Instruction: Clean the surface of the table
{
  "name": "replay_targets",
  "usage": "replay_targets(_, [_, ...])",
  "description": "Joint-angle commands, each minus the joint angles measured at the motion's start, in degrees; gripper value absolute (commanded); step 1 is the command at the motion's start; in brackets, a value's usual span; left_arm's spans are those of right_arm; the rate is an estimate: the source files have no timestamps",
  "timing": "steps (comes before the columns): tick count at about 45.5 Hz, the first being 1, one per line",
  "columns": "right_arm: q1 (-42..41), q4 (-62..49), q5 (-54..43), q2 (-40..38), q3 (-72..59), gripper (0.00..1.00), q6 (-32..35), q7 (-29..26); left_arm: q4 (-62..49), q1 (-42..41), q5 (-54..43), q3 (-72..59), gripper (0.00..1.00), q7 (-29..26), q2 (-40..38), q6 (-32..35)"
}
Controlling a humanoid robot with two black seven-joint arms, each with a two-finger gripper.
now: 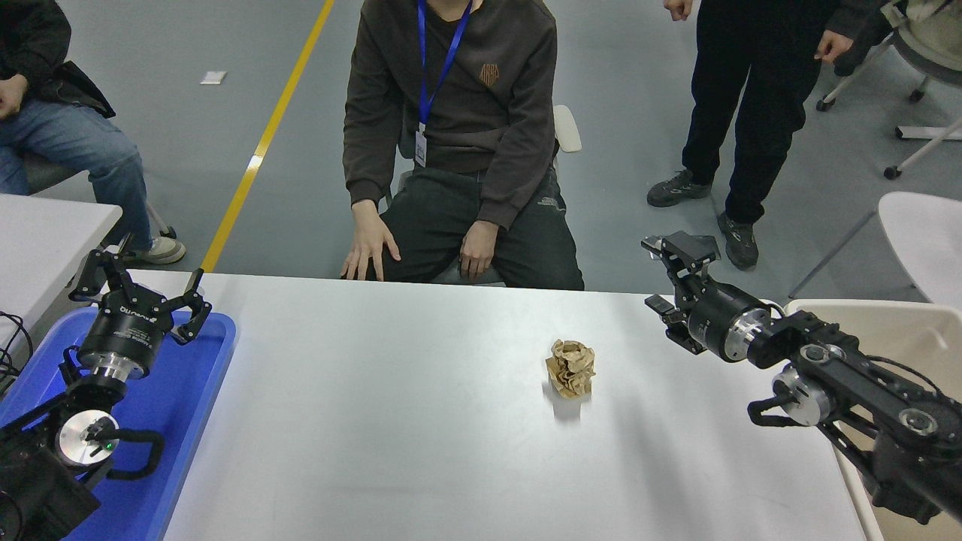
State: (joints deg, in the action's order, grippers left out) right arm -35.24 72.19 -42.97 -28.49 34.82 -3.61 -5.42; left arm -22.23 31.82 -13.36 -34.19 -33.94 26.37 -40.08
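The table surface (pixel 391 421) is a wide white-grey top spanning the picture. A crumpled ball of brown paper (pixel 570 367) stands on it, right of the middle. My right gripper (pixel 665 274) hangs open above the far right part of the table, up and to the right of the paper ball, with nothing between its fingers. Over the blue tray at the lower left, my left gripper (pixel 139 285) stays parked and open.
A blue plastic tray (pixel 188 406) lies at the table's left end. A beige bin (pixel 909 338) stands at the right edge. One person sits at the far side, hands (pixel 370 248) on knees; others stand or sit nearby. A second white tabletop (pixel 45 233) shows at left.
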Motion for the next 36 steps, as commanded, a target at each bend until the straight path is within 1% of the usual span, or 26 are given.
replay_targets(1, [-7.6,1.9,-5.1,-1.1,-14.1,1.0,1.1,-3.1,0.0,0.0,0.0,0.0,1.0,0.0,0.0,0.0])
replay_targets(9, [-15.6,1.5,-6.8,-0.9,-26.1,0.99,1.1,-3.1,0.0,0.0,0.0,0.0,1.0,0.0,0.0,0.0])
replay_targets(18, [-22.6,0.1,-6.9,-0.3,-33.8,0.99,0.4,-3.7,0.0,0.0,0.0,0.0,1.0,0.0,0.0,0.0])
replay_targets(22, [-24.1,-1.3,-7.7,1.6,-36.2,0.99,-0.9,-6.5,0.0,0.0,0.0,0.0,1.0,0.0,0.0,0.0])
replay_targets(28, [-26.1,-1.4,-13.2,5.0,-41.0,0.98,-3.4,-11.6,0.0,0.0,0.0,0.0,1.0,-0.1,0.0,0.0])
replay_targets(31, [-26.1,-1.4,-15.3,6.1,-41.9,0.97,-5.0,-11.9,0.0,0.0,0.0,0.0,1.0,0.0,0.0,0.0])
replay_targets(36, [-26.1,-2.2,-18.1,8.4,-42.5,0.95,-5.8,-11.9,0.0,0.0,0.0,0.0,1.0,0.0,0.0,0.0])
